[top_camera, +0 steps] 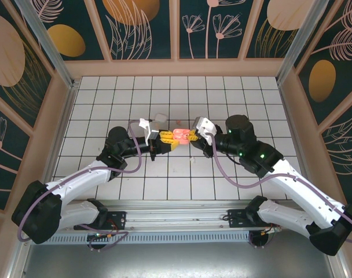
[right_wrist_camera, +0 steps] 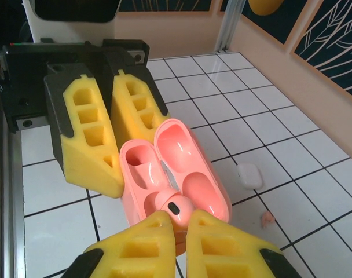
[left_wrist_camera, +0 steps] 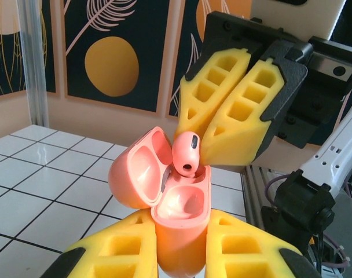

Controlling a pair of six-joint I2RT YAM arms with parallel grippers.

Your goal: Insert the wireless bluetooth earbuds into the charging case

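White tiled surface (top_camera: pixel 222 98), leaf-patterned walls (top_camera: pixel 141 29), left claw (left_wrist_camera: pixel 182 227) clamping open charging case (left_wrist_camera: pixel 179 200), right claw (right_wrist_camera: pixel 179 223) pinching pink earbud (right_wrist_camera: pixel 175 206), earbud partly hidden.

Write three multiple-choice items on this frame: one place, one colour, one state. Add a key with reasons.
1. Where is the pink earbud?
A. lying on the tiles
B. pinched in the right gripper at the mouth of the charging case
C. fully seated in its socket

2. What colour is the charging case?
A. white
B. black
C. salmon-pink

3. How is the lid?
A. hinged open
B. shut
C. taken off, lying on the tiles

Key: 1 B, the pink earbud sits between the right gripper's yellow fingertips, right at the case's opening. 2 C, the shell is pink inside and out in both wrist views. 3 A, the lid is swung back on its hinge with both sockets exposed, while the left gripper clamps the body.
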